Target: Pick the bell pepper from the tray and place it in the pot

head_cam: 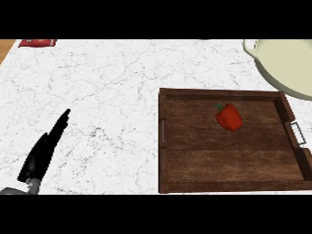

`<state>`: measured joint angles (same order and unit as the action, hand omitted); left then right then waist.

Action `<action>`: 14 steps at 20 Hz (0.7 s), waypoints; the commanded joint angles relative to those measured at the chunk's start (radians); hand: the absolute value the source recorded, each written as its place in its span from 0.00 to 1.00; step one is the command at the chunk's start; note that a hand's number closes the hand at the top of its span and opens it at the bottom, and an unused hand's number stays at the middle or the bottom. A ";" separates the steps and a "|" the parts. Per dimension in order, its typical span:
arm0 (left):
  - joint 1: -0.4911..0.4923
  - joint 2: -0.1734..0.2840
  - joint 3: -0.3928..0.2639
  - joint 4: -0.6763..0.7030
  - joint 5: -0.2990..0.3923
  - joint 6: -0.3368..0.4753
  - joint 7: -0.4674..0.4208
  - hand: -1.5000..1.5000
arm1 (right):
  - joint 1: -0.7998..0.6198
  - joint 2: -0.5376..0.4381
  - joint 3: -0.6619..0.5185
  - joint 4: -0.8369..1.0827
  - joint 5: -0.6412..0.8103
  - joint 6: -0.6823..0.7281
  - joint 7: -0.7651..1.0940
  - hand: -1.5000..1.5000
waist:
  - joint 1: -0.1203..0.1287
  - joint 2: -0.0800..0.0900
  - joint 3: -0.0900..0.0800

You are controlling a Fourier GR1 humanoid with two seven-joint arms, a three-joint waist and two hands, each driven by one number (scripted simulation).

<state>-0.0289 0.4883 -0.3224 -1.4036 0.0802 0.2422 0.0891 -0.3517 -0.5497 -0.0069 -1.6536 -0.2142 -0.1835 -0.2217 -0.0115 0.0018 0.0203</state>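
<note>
One hand (42,153) in view: the left, lower left over the white marble counter (104,82), fingers straight and together, holding nothing. Right hand not visible. Red bell pepper (229,117) lies inside the wooden tray (185,173), upper middle. Cream pot (300,64) sits at top right, just beyond the tray's far corner.

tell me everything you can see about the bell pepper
The bell pepper is red and glossy, with a short green stem at its upper left end. It lies on its side, tilted, on the floor of the dark wooden tray, in the upper middle part, clear of the walls. Nothing but the tray touches it. The cream pot stands beyond the tray's far right corner. The left hand is far off at the left, fingers straight; no right hand shows.
</note>
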 commanded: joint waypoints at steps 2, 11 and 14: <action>-0.038 -0.079 0.015 -0.093 0.006 0.059 -0.010 0.50 | 0.007 0.021 -0.101 0.061 -0.125 0.132 -0.212 1.00 | 0.017 -0.002 -0.017; -0.007 -0.240 0.088 -0.183 0.132 0.090 -0.213 0.50 | 0.208 0.066 -0.254 0.401 -0.137 0.253 -0.594 0.00 | 0.023 0.003 -0.018; -0.046 -0.291 0.072 -0.122 0.101 0.122 -0.228 0.50 | 0.245 0.097 -0.250 0.360 -0.153 0.355 -0.760 0.00 | 0.007 0.001 -0.019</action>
<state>-0.0603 0.2623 -0.2345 -1.5555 0.1948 0.3378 -0.1023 -0.1413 -0.4945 -0.2349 -1.3353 -0.3510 0.0863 -0.7903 0.0008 0.0046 0.0039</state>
